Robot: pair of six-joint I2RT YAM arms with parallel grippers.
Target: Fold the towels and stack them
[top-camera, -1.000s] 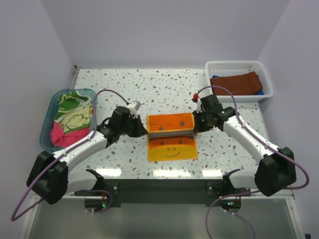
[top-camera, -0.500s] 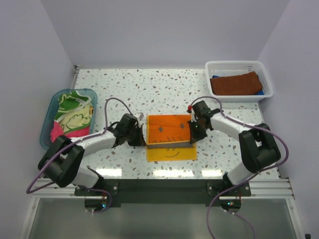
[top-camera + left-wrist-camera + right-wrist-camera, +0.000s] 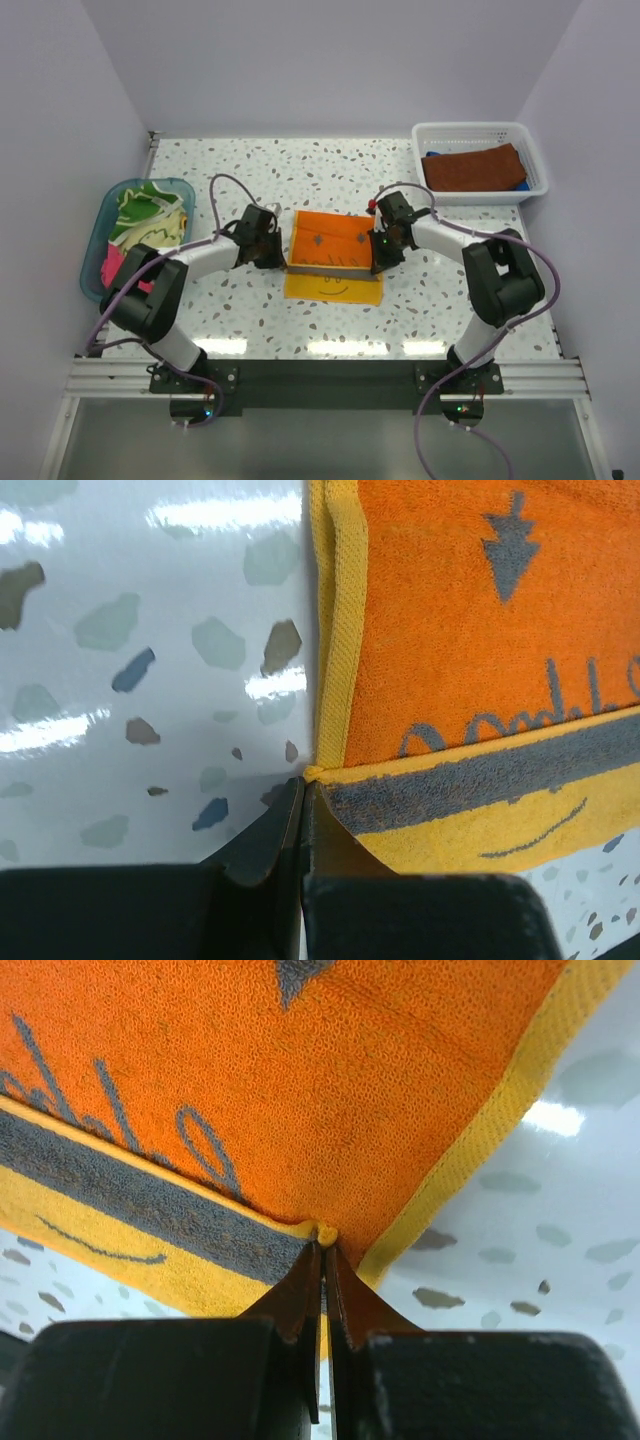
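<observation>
Ideally, with the left end effector (image 3: 303, 788) and right end effector (image 3: 322, 1248) each clenched on a corner of the orange towel's (image 3: 328, 240) folded-over layer at mid-desk (image 3: 300, 170), both should travel evenly so edges align.

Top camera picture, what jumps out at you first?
The bright orange towel in the middle of the speckled table, with a smiley line on its near strip. The left gripper and right gripper each pinch a corner of it. A brown towel lies in the white basket at the far right.
</observation>
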